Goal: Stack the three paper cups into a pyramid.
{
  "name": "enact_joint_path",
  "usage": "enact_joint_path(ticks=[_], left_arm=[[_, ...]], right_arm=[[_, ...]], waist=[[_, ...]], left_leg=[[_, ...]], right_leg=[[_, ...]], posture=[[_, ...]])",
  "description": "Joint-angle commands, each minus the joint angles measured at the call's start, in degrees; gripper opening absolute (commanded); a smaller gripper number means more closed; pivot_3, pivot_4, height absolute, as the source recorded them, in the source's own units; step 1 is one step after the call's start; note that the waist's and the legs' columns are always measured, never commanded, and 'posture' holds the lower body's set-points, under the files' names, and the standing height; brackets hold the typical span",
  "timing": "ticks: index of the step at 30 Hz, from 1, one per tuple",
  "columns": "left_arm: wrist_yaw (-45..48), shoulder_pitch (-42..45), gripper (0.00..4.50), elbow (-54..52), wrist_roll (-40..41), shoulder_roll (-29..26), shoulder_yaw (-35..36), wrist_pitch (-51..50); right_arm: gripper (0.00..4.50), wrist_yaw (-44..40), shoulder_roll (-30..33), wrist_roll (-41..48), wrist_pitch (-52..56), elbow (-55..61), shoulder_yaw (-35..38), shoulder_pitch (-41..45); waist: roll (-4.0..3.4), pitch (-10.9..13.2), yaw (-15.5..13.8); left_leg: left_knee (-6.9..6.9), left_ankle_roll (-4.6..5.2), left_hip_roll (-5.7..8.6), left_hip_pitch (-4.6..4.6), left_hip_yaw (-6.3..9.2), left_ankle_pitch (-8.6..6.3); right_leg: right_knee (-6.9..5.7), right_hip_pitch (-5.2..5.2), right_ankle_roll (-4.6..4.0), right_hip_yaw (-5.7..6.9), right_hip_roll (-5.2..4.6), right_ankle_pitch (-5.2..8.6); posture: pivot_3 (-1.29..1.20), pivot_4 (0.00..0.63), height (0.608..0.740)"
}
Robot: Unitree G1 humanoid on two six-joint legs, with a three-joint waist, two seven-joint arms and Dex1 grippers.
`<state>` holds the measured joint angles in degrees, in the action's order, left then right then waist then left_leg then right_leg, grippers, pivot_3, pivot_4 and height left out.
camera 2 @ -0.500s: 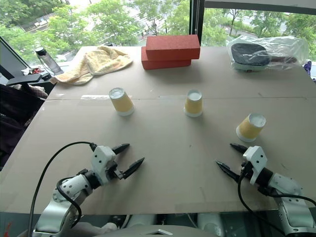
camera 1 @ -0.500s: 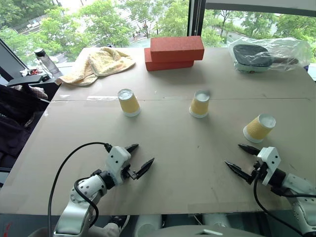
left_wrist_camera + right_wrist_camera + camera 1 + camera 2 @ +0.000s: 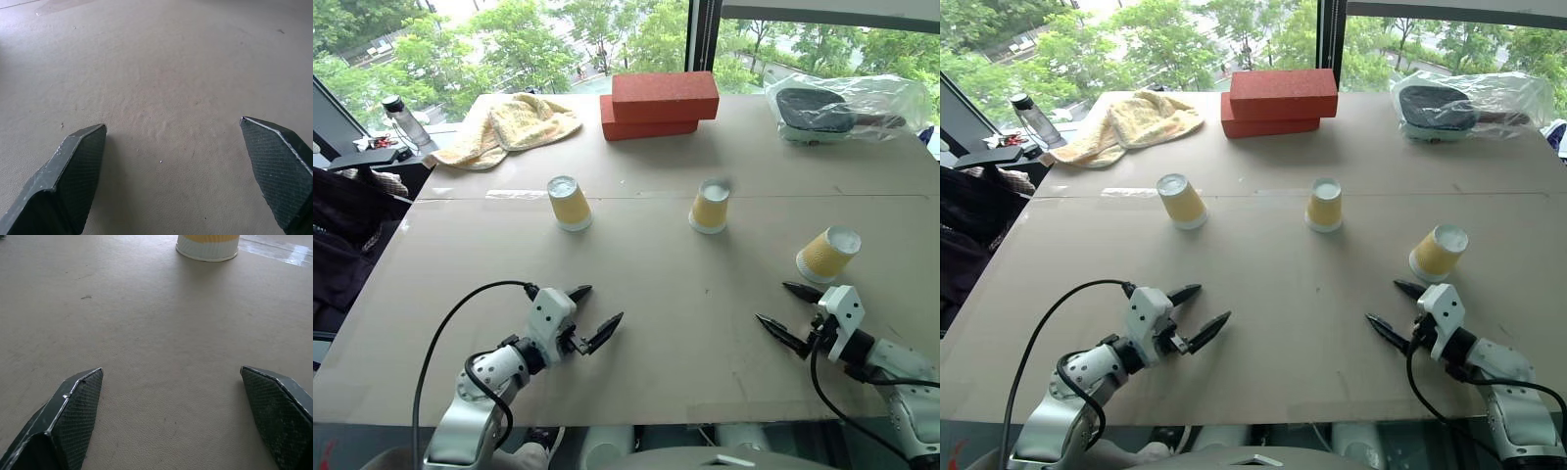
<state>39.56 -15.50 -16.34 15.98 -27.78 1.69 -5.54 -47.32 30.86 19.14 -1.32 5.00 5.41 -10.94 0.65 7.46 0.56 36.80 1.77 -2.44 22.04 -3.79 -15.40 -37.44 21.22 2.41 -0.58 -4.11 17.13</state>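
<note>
Plainly, bench [image 3: 636, 294]: flat tan board with a faintly grained, matte face and a taped seam running across it beyond both grippers.
Left gripper [image 3: 592, 314]: two black, pointed fingers with cross-hatched pads, spread wide apart over bare board, holding nothing.
Right gripper [image 3: 786, 311]: same black tapered fingers, spread wide apart and empty, hovering low over the board.
Left cup [image 3: 569, 203]: small tapered paper cup, ribbed yellow-tan wall, white base on top and white rim down on the board; it stands well ahead of the left gripper.
Middle cup [image 3: 710, 206]: same make, also upside down, ahead of and between the two grippers, well apart from each.
Right cup [image 3: 827, 254]: same make, base up and rim down; near the right gripper, just ahead of its outer finger, not touching.
Pyramid: not built; the three cups stand apart in a loose row.
Bricks [image 3: 660, 104]: two red, rough rectangular blocks stacked, far beyond the grippers at the back edge.
Towel [image 3: 509, 128]: crumpled pale-yellow terry cloth, far ahead of the left gripper.
Plastic bag [image 3: 847, 108]: clear crinkled film over a dark object, far ahead of the right gripper.
Room: large windows behind the bench with green trees outside; a bottle [image 3: 404, 121] by the sill.
</note>
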Motion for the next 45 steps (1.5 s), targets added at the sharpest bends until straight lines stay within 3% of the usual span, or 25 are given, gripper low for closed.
enact_joint_path(ticks=[1, 12, 21, 25, 29, 40, 45], left_arm=[[0.23, -0.53, 4.50, -0.88, -0.02, 0.26, -0.77, 0.26], [3.07, 0.43, 4.50, -0.77, 2.33, -0.90, 0.43, 0.21], [13.05, 9.76, 4.50, -2.58, 11.98, -9.83, 5.42, -6.09], [16.86, 15.47, 4.50, -2.02, 17.72, -15.70, 9.42, -12.35], [17.27, 19.60, 4.50, -2.22, 19.79, -19.34, 12.00, -16.65], [16.05, 21.86, 4.50, -3.82, 21.92, -20.03, 15.09, -20.22], [16.28, 21.44, 4.50, -3.93, 21.59, -19.59, 15.41, -20.09]], right_arm=[[4.44, -0.27, 0.01, 0.12, -0.18, 0.25, 0.28, 0.76], [4.44, 1.14, -1.48, -0.01, -0.76, 1.44, 0.18, 2.00], [4.44, 14.11, -12.72, -3.68, 4.79, -3.80, -3.50, 21.12], [4.44, 17.92, -16.76, -6.33, 3.12, -12.58, -4.52, 31.44], [4.44, 19.48, -20.06, -7.50, 1.16, -20.50, -4.82, 39.47], [4.44, 17.99, -22.83, -8.33, -3.16, -29.87, -4.94, 45.53], [2.21, 16.48, -22.87, -8.01, -3.70, -28.89, -5.11, 44.99]], waist=[[0.01, 0.01, -0.01], [0.07, 0.05, 0.02], [0.28, 0.39, 0.31], [0.32, 0.58, 0.21], [0.31, 0.72, 0.38], [0.28, 0.85, 0.60], [0.27, 0.86, 0.60]], left_leg=[[0.00, 0.00, 0.00, 0.01, 0.00, 0.00], [0.03, 0.00, 0.01, 0.02, -0.01, 0.00], [0.28, -0.01, -0.07, 0.12, 0.02, 0.01], [0.56, -0.28, -0.07, 0.76, 0.14, 0.18], [0.56, -0.29, 0.00, 0.82, 0.12, 0.18], [0.56, -0.35, -0.03, 0.77, 0.16, 0.22], [0.56, -0.36, -0.04, 0.77, 0.17, 0.22]], right_leg=[[0.00, 0.00, 0.00, 0.01, 0.01, 0.00], [0.00, 0.00, 0.21, 0.02, 0.07, -0.12], [-0.34, 0.19, 0.22, 0.01, 0.23, -0.12], [-0.33, 0.57, 0.25, 0.24, 0.39, -0.13], [-0.32, 0.59, 0.34, 0.44, 0.52, -0.09], [-0.52, 0.59, 0.39, 0.52, 0.53, -0.07], [-0.51, 0.59, 0.39, 0.52, 0.52, -0.07]], posture=[[0.00, 0.150, 0.730], [0.00, 0.150, 0.730], [0.00, 0.150, 0.730], [0.00, 0.150, 0.730], [0.00, 0.150, 0.730], [0.00, 0.150, 0.730], [0.00, 0.150, 0.730]])
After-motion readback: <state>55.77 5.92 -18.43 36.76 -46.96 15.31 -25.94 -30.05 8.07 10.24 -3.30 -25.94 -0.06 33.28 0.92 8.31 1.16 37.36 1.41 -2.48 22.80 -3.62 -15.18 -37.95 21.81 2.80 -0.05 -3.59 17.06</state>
